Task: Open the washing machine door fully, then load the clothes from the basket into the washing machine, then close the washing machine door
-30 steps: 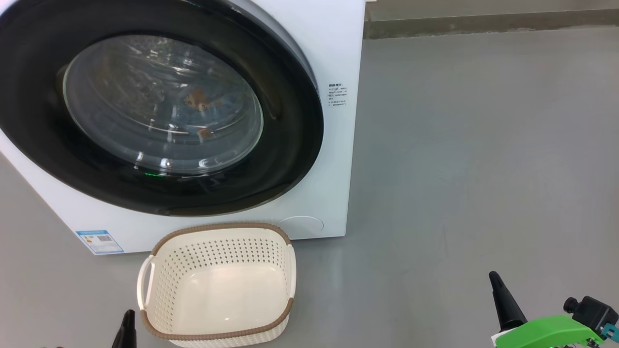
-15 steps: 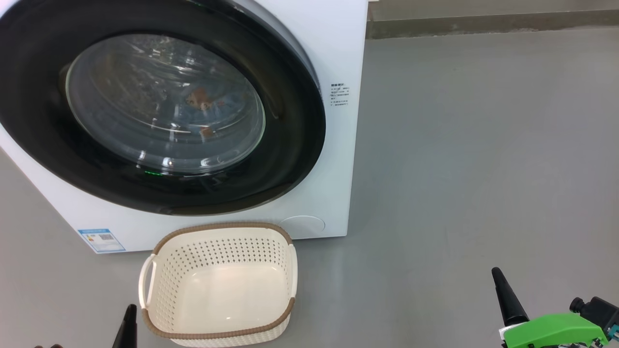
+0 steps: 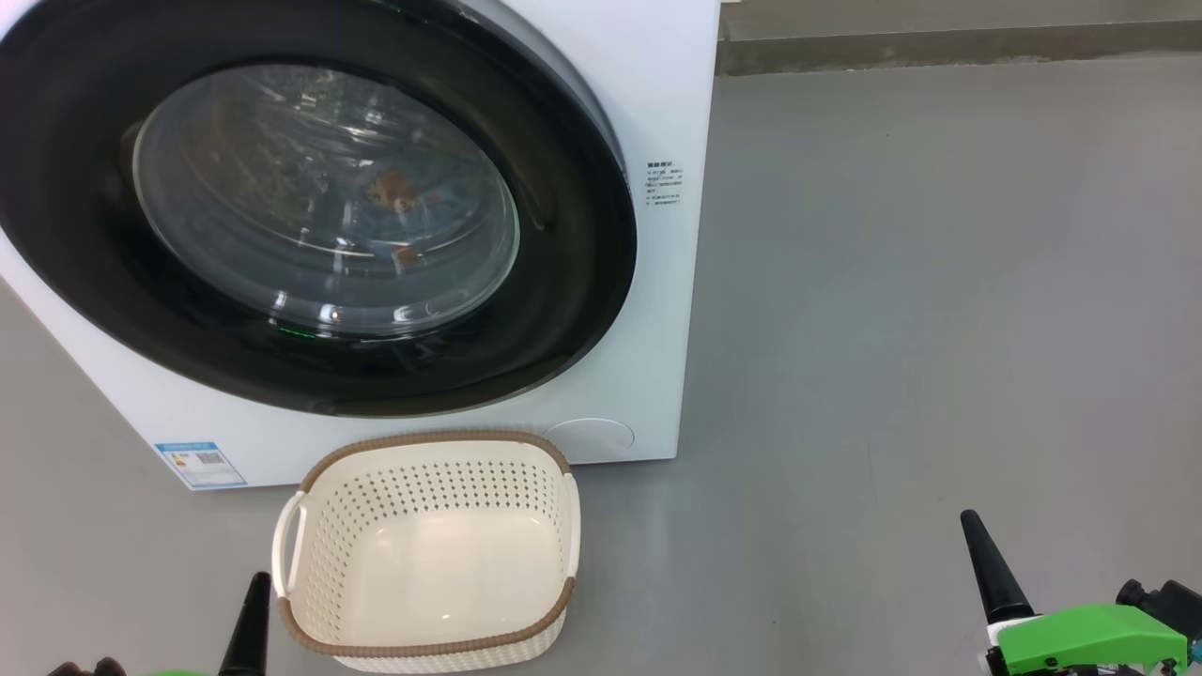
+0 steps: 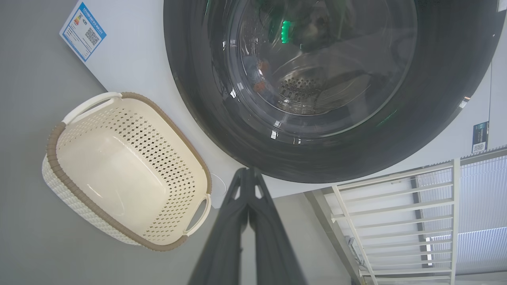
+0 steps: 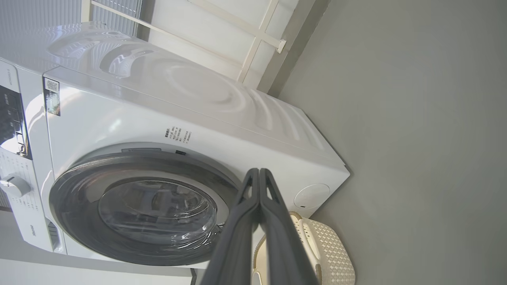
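washing machine door (image 3: 582, 282) closed over clothes (image 3: 394, 194) inside, basket (image 3: 427, 440) just before it.

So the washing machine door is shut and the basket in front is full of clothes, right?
No, the basket is empty, as the head view shows. The clothes are behind the glass of the washing machine door, which is shut.

Labels on the washing machine (image 3: 648, 357) — none legible

A blue sticker (image 3: 200, 464) with a QR code sits low on its front, and a block of small black print (image 3: 663, 183) higher up — both too small to read.
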Available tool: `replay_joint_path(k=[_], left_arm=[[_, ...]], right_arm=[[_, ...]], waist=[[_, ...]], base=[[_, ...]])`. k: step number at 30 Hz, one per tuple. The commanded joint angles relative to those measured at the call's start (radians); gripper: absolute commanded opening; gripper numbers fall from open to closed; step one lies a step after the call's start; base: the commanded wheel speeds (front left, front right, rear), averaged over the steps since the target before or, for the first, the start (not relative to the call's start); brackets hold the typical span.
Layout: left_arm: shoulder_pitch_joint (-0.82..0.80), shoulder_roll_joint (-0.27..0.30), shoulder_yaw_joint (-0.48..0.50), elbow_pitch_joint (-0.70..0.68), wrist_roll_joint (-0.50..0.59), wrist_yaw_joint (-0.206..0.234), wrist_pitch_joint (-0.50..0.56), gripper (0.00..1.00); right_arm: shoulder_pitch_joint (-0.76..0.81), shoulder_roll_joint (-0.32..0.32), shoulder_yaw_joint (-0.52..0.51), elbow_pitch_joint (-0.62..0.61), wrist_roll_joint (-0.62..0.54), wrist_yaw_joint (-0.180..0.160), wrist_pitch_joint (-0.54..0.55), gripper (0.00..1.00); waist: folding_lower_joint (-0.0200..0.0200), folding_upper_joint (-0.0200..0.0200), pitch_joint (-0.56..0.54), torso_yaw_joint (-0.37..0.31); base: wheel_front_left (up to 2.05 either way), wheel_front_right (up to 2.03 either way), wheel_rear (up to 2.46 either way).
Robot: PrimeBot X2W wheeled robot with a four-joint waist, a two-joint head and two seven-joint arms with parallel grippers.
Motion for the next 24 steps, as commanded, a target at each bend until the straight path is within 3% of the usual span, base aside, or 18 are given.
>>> replay_joint_path(k=[1,24], left_arm=[[-0.049,0.012,0.030,-0.019,-0.030,-0.002,0.011,0.00],[-0.088,0.000,0.052,-0.017,-0.267,-0.003,0.078,0.00]], right_arm=[[-0.039,-0.005,0.009,-0.034,0.040,-0.001,0.007,0.00],[-0.044,0.011,-0.021,-0.075,0.262,-0.001,0.075,0.00]], waist=[[-0.0001,0.0000,0.000,0.001],[-0.0001,0.0000,0.000,0.010]], base=[[0.00,0.00,0.00],[0.00,0.00,0.00]])
